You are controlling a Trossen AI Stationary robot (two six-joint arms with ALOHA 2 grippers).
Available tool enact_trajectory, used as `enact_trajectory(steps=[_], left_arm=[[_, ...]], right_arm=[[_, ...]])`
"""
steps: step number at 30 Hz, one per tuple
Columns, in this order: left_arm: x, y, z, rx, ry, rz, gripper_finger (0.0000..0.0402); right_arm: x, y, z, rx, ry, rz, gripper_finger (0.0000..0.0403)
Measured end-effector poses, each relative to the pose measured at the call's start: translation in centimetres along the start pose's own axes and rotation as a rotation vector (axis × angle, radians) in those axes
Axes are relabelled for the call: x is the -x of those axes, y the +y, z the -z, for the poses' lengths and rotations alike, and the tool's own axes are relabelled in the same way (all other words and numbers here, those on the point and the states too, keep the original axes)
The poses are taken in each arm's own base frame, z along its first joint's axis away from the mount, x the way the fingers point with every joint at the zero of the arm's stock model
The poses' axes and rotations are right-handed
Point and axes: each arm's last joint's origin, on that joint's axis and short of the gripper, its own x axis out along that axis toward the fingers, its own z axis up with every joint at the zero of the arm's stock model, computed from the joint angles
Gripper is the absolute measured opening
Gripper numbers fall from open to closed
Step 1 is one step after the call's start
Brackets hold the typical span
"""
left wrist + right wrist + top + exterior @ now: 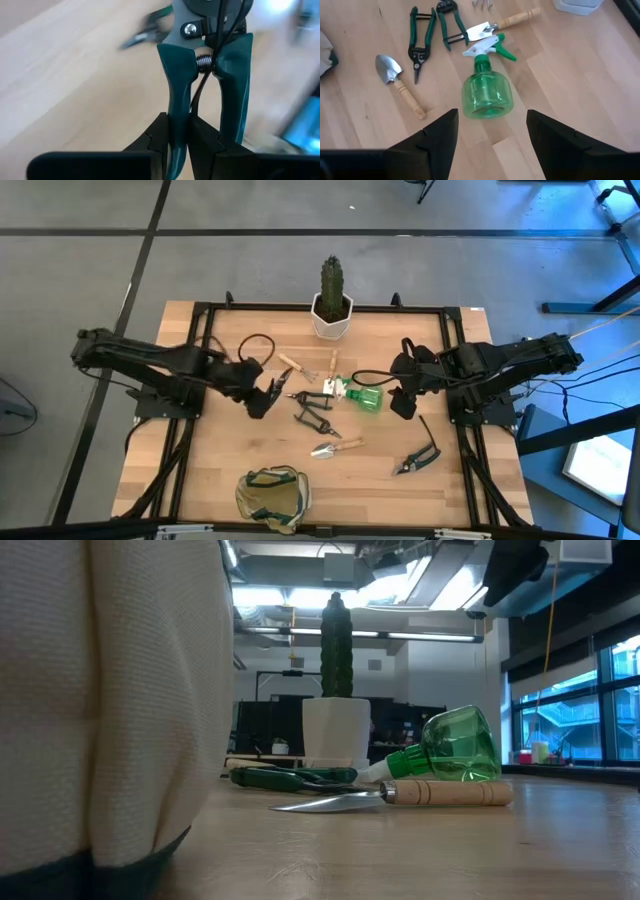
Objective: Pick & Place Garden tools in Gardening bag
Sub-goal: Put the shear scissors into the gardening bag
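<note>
Where the table's near edge runs, the gardening bag (273, 496) sits slumped, olive and tan, well apart from both arms. Beyond it, toward the right, dark-handled pruning shears (418, 459) lie alone on the wood. Just past the bag, a wooden-handled trowel (336, 447) lies flat, blade pointing left. Mid-table, a second pair of green-handled shears (312, 416) rests beside the trowel's far side. Left gripper (268, 394) is at mid-table left, its jaws narrowed down to clamp one teal-green handle of a spring-loaded pruner (207, 75), the other handle standing free beside the fingers (202, 142). Right gripper (402, 392) hovers at mid-table right, jaws standing well apart and holding nothing, just beside the green translucent sprayer (362, 396), which lies on its side. Farther back, a wooden-handled fork (296, 367) lies near a small wooden-handled tool (333, 366). At the far edge stands a cactus (332, 284) in a white pot (331, 323).
</note>
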Motion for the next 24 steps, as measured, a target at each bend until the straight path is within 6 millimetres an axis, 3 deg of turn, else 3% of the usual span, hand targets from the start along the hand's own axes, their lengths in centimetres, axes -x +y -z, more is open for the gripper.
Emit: enact_trajectory(steps=[4, 8, 15, 20, 24], left_arm=[[2.9, -1.9, 0.4, -0.133, -0.033, 0.124, 0.004], [4.2, -3.6, 1.7, -0.258, -0.007, 0.205, 0.004], [3.2, -6.5, 6.4, -0.455, 0.127, 0.288, 0.004], [2.2, -8.0, 10.2, -0.488, 0.336, 0.334, 0.004], [2.7, -10.3, 11.3, -0.542, 0.351, 0.379, 0.004]], right_arm=[[0.0, 0.0, 0.0, -0.07, 0.002, -0.002, 0.0238], [0.0, 0.1, 0.0, -0.137, 0.0, -0.015, 0.0238], [0.3, 1.3, 0.0, -0.144, -0.012, -0.117, 0.0238], [0.4, 1.7, 0.2, -0.213, -0.013, -0.13, 0.0238], [0.5, 1.8, -0.1, -0.238, -0.042, -0.149, 0.0238]])
